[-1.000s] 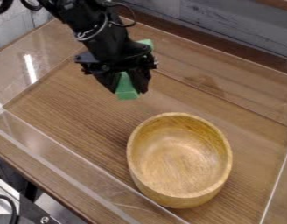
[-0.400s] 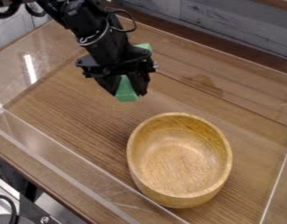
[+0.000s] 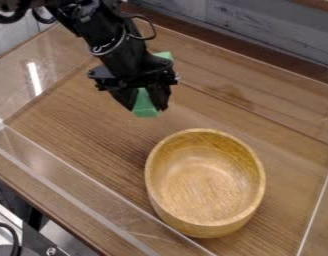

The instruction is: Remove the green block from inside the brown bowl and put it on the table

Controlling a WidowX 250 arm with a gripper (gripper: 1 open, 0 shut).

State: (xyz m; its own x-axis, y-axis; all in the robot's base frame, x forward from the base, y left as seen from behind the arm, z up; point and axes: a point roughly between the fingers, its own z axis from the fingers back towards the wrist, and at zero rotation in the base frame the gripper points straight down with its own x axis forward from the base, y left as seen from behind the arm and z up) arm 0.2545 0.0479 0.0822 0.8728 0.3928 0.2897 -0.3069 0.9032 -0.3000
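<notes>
1. Black robot gripper (image 3: 143, 97) in the upper left of the frame, angled steeply downward, jaws pinching the bright green rectangular block (image 3: 148, 102) between them.
2. Green block seen partly below and between the dark fingers, above the brown wood-grain table (image 3: 73, 120); contact with the tabletop impossible to tell.
3. Round, light tan wooden bowl (image 3: 206, 181) in the lower right of the frame, well apart from the gripper, nothing inside.
4. Low clear acrylic walls (image 3: 67, 190) along the table edges.
</notes>
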